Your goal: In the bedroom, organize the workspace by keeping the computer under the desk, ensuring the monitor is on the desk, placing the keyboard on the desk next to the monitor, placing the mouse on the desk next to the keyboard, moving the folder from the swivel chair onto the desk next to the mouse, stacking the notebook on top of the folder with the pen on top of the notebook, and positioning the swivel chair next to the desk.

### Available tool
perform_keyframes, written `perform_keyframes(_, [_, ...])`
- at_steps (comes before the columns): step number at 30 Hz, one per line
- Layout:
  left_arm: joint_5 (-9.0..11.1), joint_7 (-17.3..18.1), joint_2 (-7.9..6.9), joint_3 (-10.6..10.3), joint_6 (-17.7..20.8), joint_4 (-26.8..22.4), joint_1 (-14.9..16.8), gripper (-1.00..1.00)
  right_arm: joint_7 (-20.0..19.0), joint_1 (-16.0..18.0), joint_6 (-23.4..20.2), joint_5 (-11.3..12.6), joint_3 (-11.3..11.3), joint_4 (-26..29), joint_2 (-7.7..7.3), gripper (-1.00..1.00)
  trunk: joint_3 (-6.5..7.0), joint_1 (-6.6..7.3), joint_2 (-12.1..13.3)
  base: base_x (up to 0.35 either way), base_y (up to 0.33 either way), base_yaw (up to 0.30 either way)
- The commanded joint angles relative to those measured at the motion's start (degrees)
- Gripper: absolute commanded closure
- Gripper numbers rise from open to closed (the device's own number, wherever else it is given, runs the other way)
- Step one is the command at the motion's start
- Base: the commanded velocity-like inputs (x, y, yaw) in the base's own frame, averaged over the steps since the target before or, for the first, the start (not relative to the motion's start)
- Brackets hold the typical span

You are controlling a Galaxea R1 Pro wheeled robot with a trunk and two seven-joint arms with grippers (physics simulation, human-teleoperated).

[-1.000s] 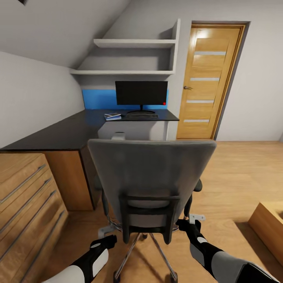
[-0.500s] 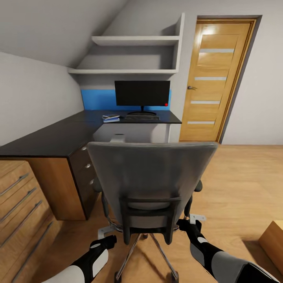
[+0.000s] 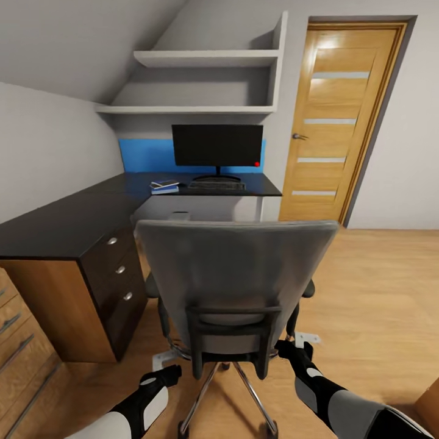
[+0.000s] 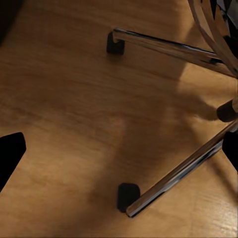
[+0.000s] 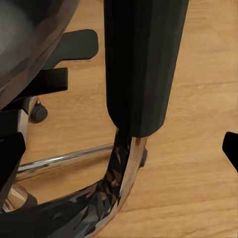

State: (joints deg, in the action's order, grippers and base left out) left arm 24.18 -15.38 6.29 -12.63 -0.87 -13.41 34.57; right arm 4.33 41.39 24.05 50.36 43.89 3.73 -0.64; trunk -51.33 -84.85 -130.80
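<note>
Both end effectors spread, empty | swivel chair | desk nearer, view shifted

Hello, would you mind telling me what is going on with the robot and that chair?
The robot stands right behind the swivel chair, facing the desk, with its left end effector and right end effector low on either side of the chair's chrome base. Neither visibly grips anything. On the desk, the monitor stands with the keyboard before it, and the blue folder lies beside them with the dark notebook on top.
</note>
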Motion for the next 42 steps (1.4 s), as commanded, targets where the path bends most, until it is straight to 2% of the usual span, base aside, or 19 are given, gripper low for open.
perform_keyframes(1, [0.4, -0.2, -0.02, -0.6, -0.1, 0.0, 0.1, -1.0, 0.1, 0.0, -0.1, -0.6, 1.6, 0.4, 0.01, -1.0, -0.08, -0.02, 0.0, 0.326, 0.075, 0.16])
perform_keyframes(12, [0.4, -0.2, -0.05, -0.6, -0.1, 0.4, 0.1, -1.0, 0.1, 0.0, -0.1, -0.6, 1.6, 0.4, -0.05, -1.0, -0.27, -0.02, 0.0, 0.327, 0.042, 0.082])
perform_keyframes(30, [0.4, -0.2, -0.05, -0.6, -0.1, 0.4, 0.1, -1.0, 0.1, 0.0, -0.1, -0.6, 1.6, 0.4, -0.07, -1.0, -0.27, -0.02, 0.0, 0.327, -0.099, 0.0])
perform_keyframes(42, [0.4, -0.2, -0.05, -0.6, -0.1, 0.4, 0.1, -1.0, 0.1, 0.0, -0.1, -0.6, 1.7, 0.4, -0.07, -1.0, -0.27, -0.02, 0.0, 0.328, 0.001, 0.001])
